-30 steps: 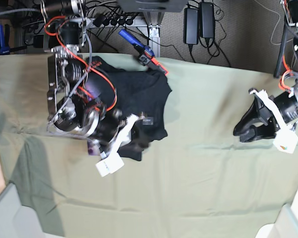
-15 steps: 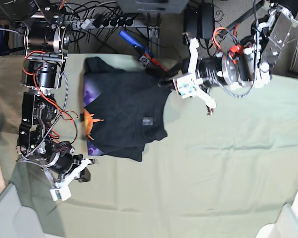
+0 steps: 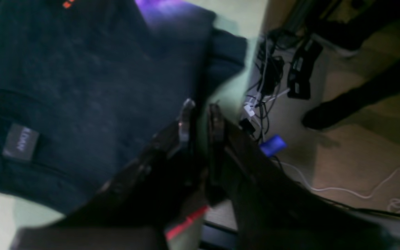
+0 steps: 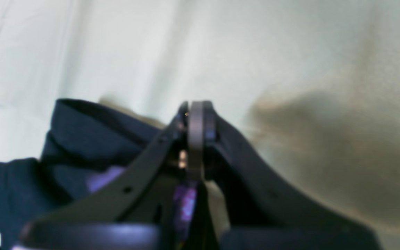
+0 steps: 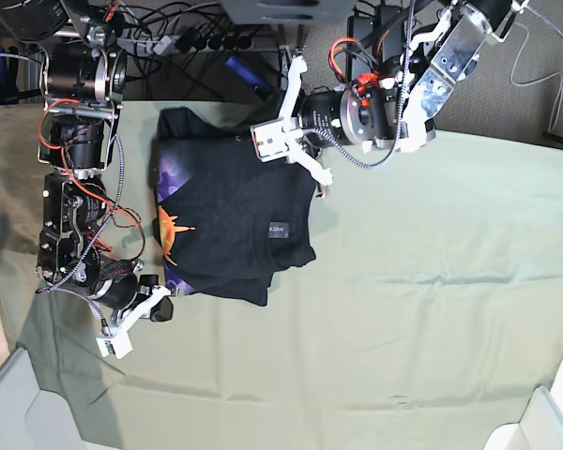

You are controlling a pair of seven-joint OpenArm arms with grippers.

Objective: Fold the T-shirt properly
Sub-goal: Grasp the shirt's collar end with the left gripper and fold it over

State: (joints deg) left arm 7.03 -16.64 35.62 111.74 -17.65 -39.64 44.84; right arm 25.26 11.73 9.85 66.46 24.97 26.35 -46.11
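Observation:
The black T-shirt [image 5: 235,211] lies folded on the pale green table cloth [image 5: 403,309], at the back left. A purple and orange print [image 5: 169,225] shows along its left edge, and a small grey tag [image 5: 279,229] sits near its right edge. My left gripper [image 5: 291,145] hovers at the shirt's back right corner. In the left wrist view its fingers [image 3: 186,114] stand a narrow gap apart beside the shirt [image 3: 82,76] and hold nothing. My right gripper [image 5: 158,307] is shut above the cloth just off the shirt's front left corner. In its wrist view [image 4: 196,111] the shirt [image 4: 64,146] lies behind it.
Cables, power bricks [image 5: 361,47] and a blue clamp [image 5: 249,80] sit behind the table's back edge. Grey bins stand at the front left [image 5: 19,403] and front right [image 5: 544,422] corners. The cloth stretches bare to the right of the shirt.
My left arm swung from the table's right side along the back edge to the shirt's back right corner. My right arm came off the shirt and now sits by its front left corner.

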